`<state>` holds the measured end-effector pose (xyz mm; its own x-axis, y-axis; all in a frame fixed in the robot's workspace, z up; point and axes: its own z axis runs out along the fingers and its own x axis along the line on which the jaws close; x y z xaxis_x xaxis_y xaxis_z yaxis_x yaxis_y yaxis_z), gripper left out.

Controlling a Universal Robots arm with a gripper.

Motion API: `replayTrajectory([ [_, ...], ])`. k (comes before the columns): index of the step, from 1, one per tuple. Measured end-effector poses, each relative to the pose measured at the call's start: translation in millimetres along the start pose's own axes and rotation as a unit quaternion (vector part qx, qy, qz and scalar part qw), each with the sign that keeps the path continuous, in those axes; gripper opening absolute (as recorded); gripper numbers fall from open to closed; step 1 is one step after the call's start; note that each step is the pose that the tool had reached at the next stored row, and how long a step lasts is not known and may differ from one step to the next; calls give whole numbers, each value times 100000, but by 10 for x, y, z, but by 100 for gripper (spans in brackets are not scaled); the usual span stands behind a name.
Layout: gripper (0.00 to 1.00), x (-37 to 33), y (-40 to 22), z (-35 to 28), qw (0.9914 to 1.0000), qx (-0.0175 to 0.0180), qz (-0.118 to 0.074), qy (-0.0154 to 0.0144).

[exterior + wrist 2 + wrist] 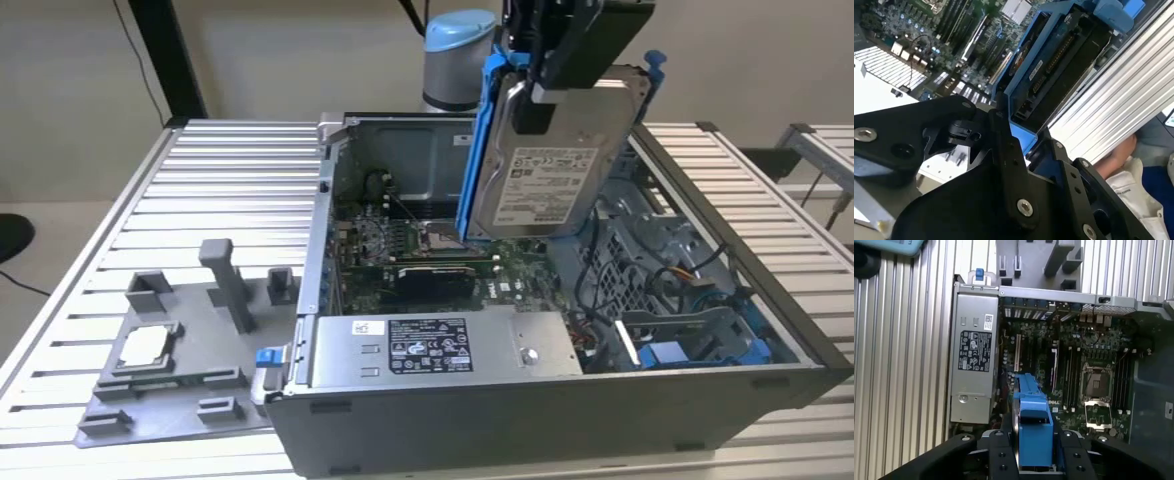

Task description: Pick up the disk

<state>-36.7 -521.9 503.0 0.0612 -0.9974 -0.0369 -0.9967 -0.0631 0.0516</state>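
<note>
The disk [547, 165] is a silver-grey drive with a white label, clipped in a bright blue frame. It hangs upright in the air above the open computer case [561, 400], and my gripper [541, 95] is shut on its upper end. In the first wrist view the blue frame of the disk [1032, 415] sits between my black fingers [999, 452], with the motherboard [1089, 365] far below. The second wrist view shows the disk [1054, 65] edge-on, with its connectors visible, in front of my gripper [1021, 137].
The silver power supply box with a black label [434, 345] lies at the case's near side. A grey fixture plate [174, 350] carrying a small square chip [144, 345] rests on the slatted metal table [227, 190]. A person's hand and sleeve [1129, 165] are beside the table.
</note>
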Motion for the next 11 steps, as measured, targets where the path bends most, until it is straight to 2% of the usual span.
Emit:
replayTrajectory([
  [11, 0, 319, -145, -17, 100000, 38, 2, 4],
])
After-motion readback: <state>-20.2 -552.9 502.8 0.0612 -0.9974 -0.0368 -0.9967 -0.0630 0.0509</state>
